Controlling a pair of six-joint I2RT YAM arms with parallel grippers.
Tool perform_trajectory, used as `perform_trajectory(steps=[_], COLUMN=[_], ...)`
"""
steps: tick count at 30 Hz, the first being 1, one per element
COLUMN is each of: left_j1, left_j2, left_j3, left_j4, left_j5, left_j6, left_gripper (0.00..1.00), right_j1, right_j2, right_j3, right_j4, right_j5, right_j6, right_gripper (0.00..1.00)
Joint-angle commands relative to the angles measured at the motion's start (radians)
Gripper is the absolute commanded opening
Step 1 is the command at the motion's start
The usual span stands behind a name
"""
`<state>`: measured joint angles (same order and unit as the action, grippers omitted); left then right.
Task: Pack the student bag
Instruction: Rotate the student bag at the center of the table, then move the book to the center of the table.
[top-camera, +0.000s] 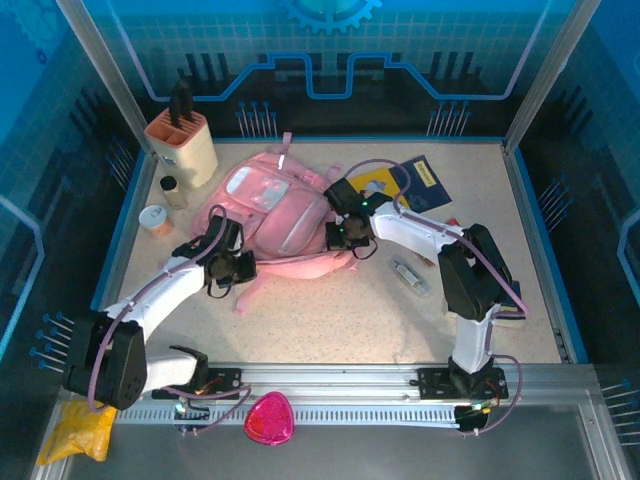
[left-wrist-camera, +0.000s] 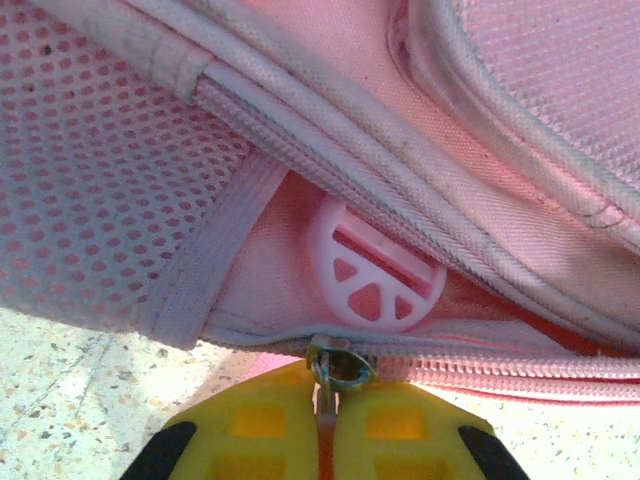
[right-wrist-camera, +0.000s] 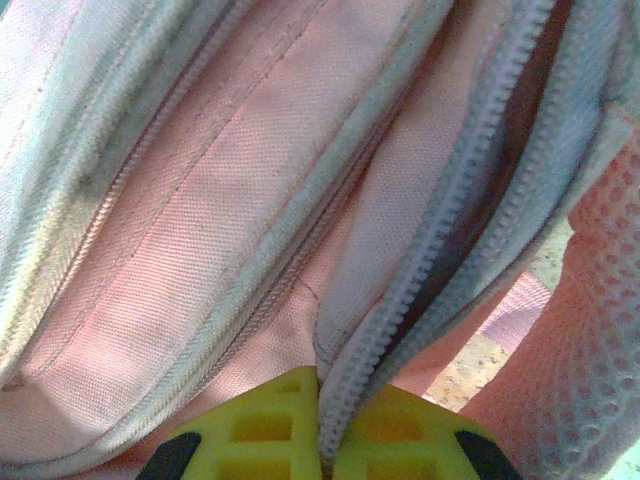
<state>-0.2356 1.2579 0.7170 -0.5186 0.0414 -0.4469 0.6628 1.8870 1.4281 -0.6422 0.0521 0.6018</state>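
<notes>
Two tight grips on the student bag (top-camera: 265, 205): left claw (left-wrist-camera: 325, 435), right claw (right-wrist-camera: 322, 432).

My counter (top-camera: 330, 320) is pale and speckled, bordered by a blue rim (top-camera: 544, 250). Aluminium posts (top-camera: 105, 75) frame blue translucent walls (top-camera: 420, 50) printed with circuit lines and a gear (top-camera: 330, 10). A metal rail (top-camera: 330, 375) runs along my near edge. The light is even and bluish.
</notes>
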Motion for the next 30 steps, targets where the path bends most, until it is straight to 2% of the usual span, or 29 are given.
perform_trajectory(steps=[1, 5, 8, 11, 15, 17, 19, 20, 25, 28, 30], left_j1=[0.041, 0.080, 0.094, 0.107, 0.150, 0.163, 0.165, 0.166, 0.165, 0.155, 0.119], left_j2=[0.011, 0.002, 0.030, 0.046, 0.072, 0.073, 0.063, 0.059, -0.007, -0.082, -0.132], left_j3=[0.029, 0.031, 0.062, 0.069, 0.082, 0.093, 0.099, 0.104, 0.122, 0.114, 0.104], left_j4=[-0.024, -0.003, -0.015, -0.009, -0.003, -0.011, -0.019, -0.030, -0.099, -0.123, -0.112], left_j5=[-0.081, -0.079, -0.088, -0.109, -0.077, -0.078, -0.079, -0.075, -0.041, 0.027, 0.073], left_j6=[-0.032, -0.030, -0.014, -0.005, -0.012, -0.015, -0.008, -0.003, -0.001, -0.031, -0.065], left_gripper=[0.00, 0.00, 0.00, 0.00, 0.00, 0.01, 0.10, 0.18, 0.43, 0.53, 0.56], right_j1=[0.021, 0.044, 0.101, 0.172, 0.252, 0.295, 0.310, 0.311, 0.299, 0.267, 0.220], right_j2=[-0.032, -0.068, -0.101, -0.130, -0.109, -0.112, -0.126, -0.146, -0.283, -0.380, -0.440], right_j3=[-0.007, -0.046, -0.082, -0.151, -0.142, -0.128, -0.135, -0.147, -0.201, -0.239, -0.273], right_j4=[-0.051, -0.017, 0.015, 0.136, 0.179, 0.180, 0.199, 0.214, 0.195, 0.156, 0.148], right_j5=[0.028, -0.023, -0.003, -0.030, -0.047, -0.035, -0.047, -0.045, 0.040, 0.100, 0.105], right_j6=[-0.019, 0.023, 0.099, 0.191, 0.254, 0.260, 0.259, 0.250, 0.145, 0.074, 0.049], right_gripper=[0.00, 0.00, 0.02, 0.14, 0.28, 0.42, 0.46, 0.48, 0.55, 0.62, 0.66])
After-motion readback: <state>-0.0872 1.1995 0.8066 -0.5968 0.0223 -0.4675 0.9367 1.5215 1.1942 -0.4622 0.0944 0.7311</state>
